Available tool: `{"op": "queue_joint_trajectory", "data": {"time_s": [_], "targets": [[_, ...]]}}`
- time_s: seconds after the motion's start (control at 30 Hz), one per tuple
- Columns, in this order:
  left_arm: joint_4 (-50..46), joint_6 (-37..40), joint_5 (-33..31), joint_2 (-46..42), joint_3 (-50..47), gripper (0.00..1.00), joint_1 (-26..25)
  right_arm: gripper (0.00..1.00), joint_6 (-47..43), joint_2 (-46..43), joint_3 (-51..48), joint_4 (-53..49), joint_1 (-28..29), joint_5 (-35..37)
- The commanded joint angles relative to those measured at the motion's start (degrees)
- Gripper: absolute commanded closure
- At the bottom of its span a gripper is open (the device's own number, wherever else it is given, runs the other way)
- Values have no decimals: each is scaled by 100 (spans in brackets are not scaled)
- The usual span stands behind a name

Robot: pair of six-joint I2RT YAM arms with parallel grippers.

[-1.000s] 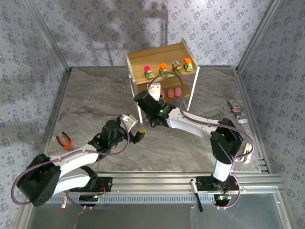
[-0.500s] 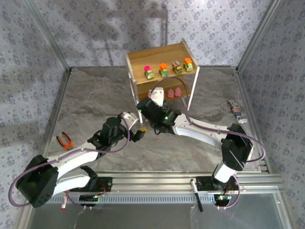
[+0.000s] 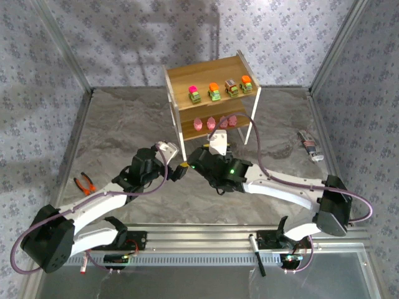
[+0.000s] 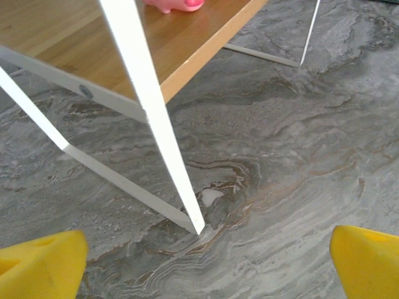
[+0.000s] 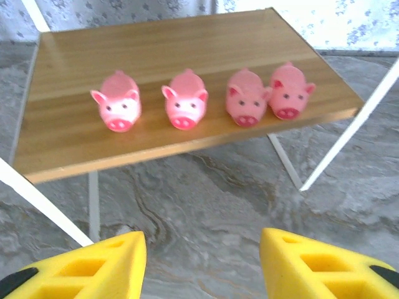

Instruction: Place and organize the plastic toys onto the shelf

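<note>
The shelf point(image 3: 206, 75) stands at the back middle. Four little cars point(image 3: 214, 92) line its upper tier. Four pink pig toys point(image 5: 186, 99) stand in a row on the lower tier point(image 5: 187, 50), also in the top view as pink pigs point(image 3: 211, 122). My right gripper point(image 5: 202, 249) hangs open and empty just in front of that tier, back from its edge. My left gripper point(image 4: 209, 249) is open and empty, low over the table by the shelf's front left leg point(image 4: 156, 118). One pink toy point(image 4: 174, 5) peeks in above that leg.
Orange-handled pliers point(image 3: 84, 184) lie at the table's left edge. A small grey and red tool point(image 3: 310, 145) lies at the right. A black pen point(image 3: 257, 252) rests on the near rail. Both wrists sit close together in front of the shelf.
My right arm has drawn back from the lower tier toward the near side, uncovering the row of pigs, and its jaws have widened slightly. The left gripper has edged toward the shelf's leg.
</note>
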Motion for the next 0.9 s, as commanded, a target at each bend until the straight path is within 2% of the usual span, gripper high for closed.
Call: {"op": "queue_joint_trajectory", "data": {"time_s": [0.0,0.23,0.43,0.73,0.87], "targets": [[-350,-20,109,-132,223,0,116,43,441,-436,-225,-774,76,470],[-785,-59,265,-262,224,0,365,31,1073,-1298,-651,-1936,171,853],[-1074,-121,280,-287,280,0,467,26,1323,-2217,-956,-2722,79,1123],[-1209,-135,262,-339,327,0,746,17,1040,-3035,-1086,-3203,-523,1114],[-1288,-119,256,-383,325,0,876,13,792,-3383,-1239,-3165,-1048,1032]]}}
